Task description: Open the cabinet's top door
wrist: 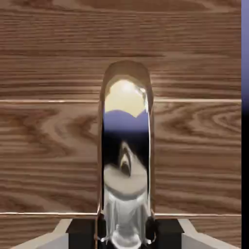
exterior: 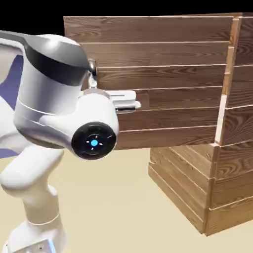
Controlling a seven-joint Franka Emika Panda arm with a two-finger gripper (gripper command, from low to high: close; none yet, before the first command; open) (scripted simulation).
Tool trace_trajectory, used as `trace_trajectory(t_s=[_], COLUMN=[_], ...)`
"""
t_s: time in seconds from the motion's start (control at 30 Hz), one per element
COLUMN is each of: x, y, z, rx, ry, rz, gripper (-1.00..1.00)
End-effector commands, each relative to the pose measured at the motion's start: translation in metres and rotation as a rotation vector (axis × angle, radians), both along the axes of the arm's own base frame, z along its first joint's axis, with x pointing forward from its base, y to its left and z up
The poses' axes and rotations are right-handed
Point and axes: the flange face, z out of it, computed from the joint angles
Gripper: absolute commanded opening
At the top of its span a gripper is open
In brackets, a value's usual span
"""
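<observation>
The top door [exterior: 163, 84] stands swung wide out from the cabinet [exterior: 232, 163], its planks facing the camera. Its silver handle [wrist: 125, 155] sits at the door's free edge, long axis running upright in the hand view. The gripper [wrist: 125, 233] is clamped on it, one fingertip on each side.

My top door [exterior: 163, 84] stands swung wide out from the cabinet [exterior: 217, 188], a broad panel of horizontal brown wood-grain planks, hinged at the exterior view's right. Its silver handle [wrist: 125, 155] sits near the free edge, upright and mirror-bright in my hand view, planks filling the frame behind it. Below, the shorter lower door [exterior: 178, 190] lies flush, shut.
</observation>
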Motion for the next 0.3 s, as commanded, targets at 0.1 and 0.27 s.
trace_trajectory(t_s=[0.1,0.27], x=[0.007,0.016], y=[-0.032,-0.062], z=[0.0,0.0], rx=[0.0,0.0], ry=[0.0,0.0], rz=[0.082,0.161], gripper=[-1.0,-1.0])
